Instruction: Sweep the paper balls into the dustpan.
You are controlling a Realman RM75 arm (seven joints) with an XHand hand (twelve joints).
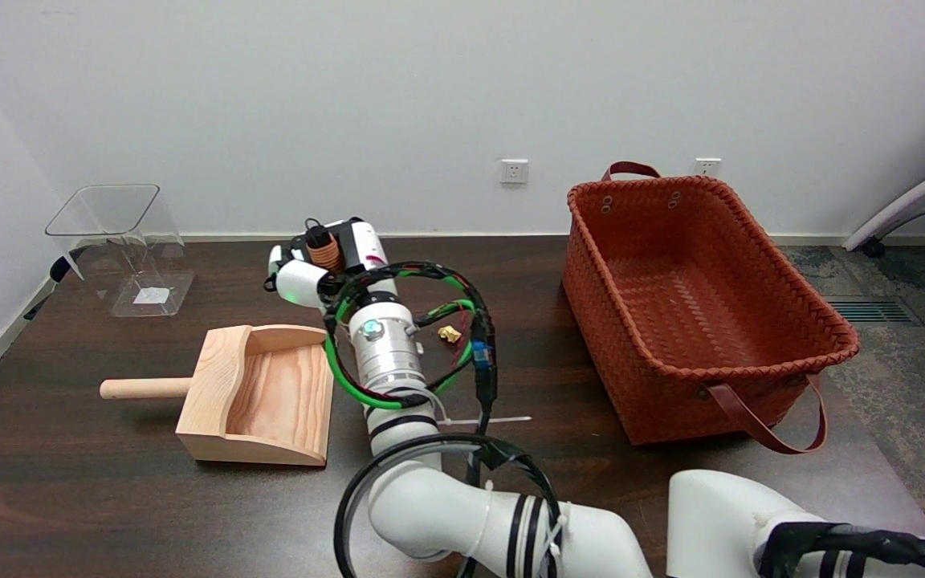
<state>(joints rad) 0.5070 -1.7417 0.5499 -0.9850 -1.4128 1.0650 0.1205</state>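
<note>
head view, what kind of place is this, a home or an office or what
Most likely an office or lab room set up for robot trials: a dark wooden table against a bare white wall with sockets, an office chair base at far right, and staged props such as the wooden dustpan and woven basket.

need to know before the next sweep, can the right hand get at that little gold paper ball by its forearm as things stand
Probably not without pulling back: the right hand sits past the gold paper ball, which lies beside the forearm cables. Nothing else blocks it, and the dustpan lies to the left of the arm.
</note>
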